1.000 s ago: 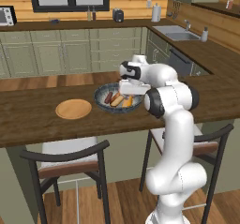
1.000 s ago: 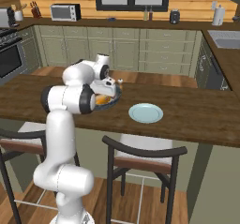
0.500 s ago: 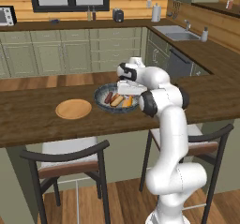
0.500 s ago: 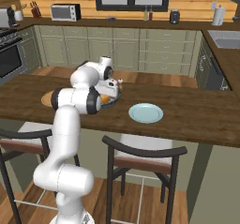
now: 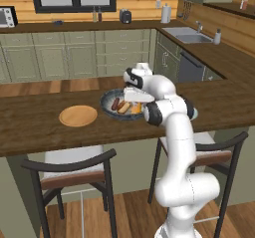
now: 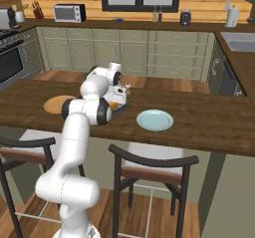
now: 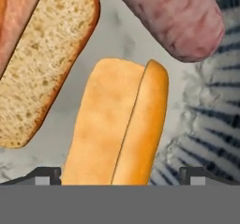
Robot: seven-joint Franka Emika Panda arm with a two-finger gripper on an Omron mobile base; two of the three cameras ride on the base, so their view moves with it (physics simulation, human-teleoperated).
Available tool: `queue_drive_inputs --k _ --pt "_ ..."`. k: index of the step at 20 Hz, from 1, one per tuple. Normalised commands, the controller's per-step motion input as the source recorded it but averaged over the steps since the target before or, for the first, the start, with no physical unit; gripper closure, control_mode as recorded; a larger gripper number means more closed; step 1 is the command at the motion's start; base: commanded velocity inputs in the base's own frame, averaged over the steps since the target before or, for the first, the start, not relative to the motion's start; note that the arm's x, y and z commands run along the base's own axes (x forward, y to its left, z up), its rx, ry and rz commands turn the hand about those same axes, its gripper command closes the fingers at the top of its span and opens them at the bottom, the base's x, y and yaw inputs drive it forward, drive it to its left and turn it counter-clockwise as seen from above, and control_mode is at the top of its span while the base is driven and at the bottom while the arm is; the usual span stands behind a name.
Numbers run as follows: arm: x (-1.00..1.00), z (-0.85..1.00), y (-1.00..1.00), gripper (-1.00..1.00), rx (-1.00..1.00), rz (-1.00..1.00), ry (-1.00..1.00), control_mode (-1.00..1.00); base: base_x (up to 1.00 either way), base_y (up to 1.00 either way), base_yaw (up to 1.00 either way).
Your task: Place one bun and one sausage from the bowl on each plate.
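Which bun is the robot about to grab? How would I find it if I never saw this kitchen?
Find the long wooden counter, then the dark bowl in its middle, between two plates. The open gripper hangs right over a closed golden bun. The other bun beside it shows its pale crumbly inside, and the sausage is pinkish.

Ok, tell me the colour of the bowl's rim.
Pale with dark grey-blue radiating stripes on the bowl's rim, clearest in the hand view.
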Motion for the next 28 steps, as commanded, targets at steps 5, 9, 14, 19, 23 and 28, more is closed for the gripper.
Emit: queue_drive_inputs --k 5,9,14,19,23,28 --pt "0.02 -0.01 0.00 1.00 0.00 0.00 0.00 -1.00 0.00 0.00 0.00" --pt "0.10 0.23 0.03 1.00 0.00 0.00 0.00 -1.00 0.00 0.00 0.00" --pt "-0.17 0.74 -0.02 1.00 0.00 0.00 0.02 -1.00 0.00 0.00 0.00" --pt "-0.49 0.87 -0.30 1.00 0.00 0.00 -0.05 -1.00 0.00 0.00 0.00" --pt "-0.80 0.34 -0.49 1.00 -0.06 0.00 -0.01 -1.00 0.00 0.00 0.00" --pt "-0.91 -0.02 -0.85 1.00 -0.07 0.00 -0.01 -1.00 0.00 0.00 0.00"
